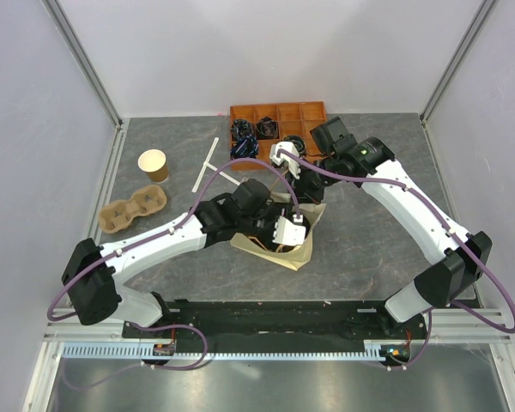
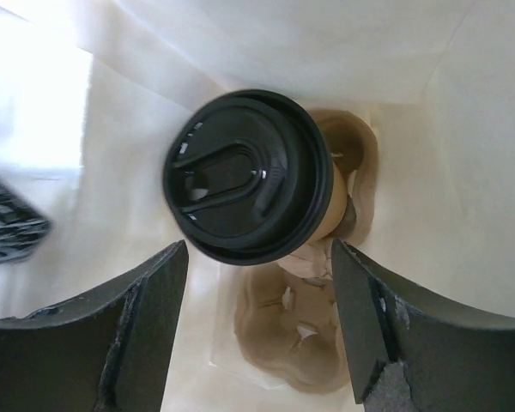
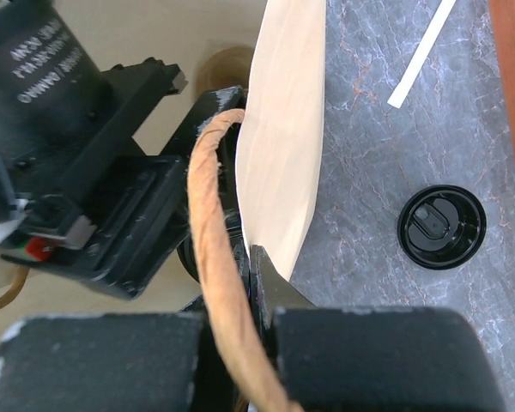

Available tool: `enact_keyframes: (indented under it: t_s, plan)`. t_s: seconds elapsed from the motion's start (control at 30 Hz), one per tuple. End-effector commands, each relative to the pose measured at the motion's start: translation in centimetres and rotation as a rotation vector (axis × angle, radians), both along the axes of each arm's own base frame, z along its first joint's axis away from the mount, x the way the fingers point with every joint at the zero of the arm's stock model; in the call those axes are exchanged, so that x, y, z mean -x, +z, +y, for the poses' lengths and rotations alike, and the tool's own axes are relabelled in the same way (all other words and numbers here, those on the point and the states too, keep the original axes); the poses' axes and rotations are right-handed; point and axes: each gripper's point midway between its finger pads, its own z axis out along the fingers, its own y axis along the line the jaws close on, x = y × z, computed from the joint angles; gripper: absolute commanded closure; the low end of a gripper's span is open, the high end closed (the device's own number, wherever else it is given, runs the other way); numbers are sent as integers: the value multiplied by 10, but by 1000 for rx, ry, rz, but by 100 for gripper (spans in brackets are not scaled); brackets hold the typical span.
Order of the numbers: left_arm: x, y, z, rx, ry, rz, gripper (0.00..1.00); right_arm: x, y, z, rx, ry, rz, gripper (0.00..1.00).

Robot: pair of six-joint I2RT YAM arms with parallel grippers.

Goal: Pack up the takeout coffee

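Observation:
The takeout coffee (image 2: pixel 247 176), a brown cup under a round black lid, stands inside the cream paper bag (image 1: pixel 299 251) on a tan pulp carrier (image 2: pixel 296 343). My left gripper (image 2: pixel 257 318) is inside the bag just above the cup. It is open, with its fingers (image 2: pixel 146 326) apart on either side and not touching the lid. In the top view the left gripper (image 1: pixel 292 228) hides the cup. My right gripper (image 3: pixel 256 257) is shut on the bag's rim (image 3: pixel 283 172), beside the twisted paper handle (image 3: pixel 216 257); in the top view it (image 1: pixel 305 194) is at the bag's far edge.
A lidless brown cup (image 1: pixel 154 164) and an empty pulp carrier (image 1: pixel 135 209) sit at the left. An orange tray (image 1: pixel 312 112) with dark items is at the back. White strips (image 1: pixel 208 163) lie near it. A loose black lid (image 3: pixel 440 226) lies on the table by the bag.

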Motion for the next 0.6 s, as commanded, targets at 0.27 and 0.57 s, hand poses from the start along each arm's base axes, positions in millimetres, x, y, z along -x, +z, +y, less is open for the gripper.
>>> enact_keyframes:
  t_s: [0.27, 0.57]
  plan:
    - [-8, 48, -10, 128, 5, -88, 19, 13, -14, -14, 68, 23, 30, 100]
    - [-14, 65, -6, 151, 41, -125, 20, 15, -14, -15, 70, 40, 18, 100]
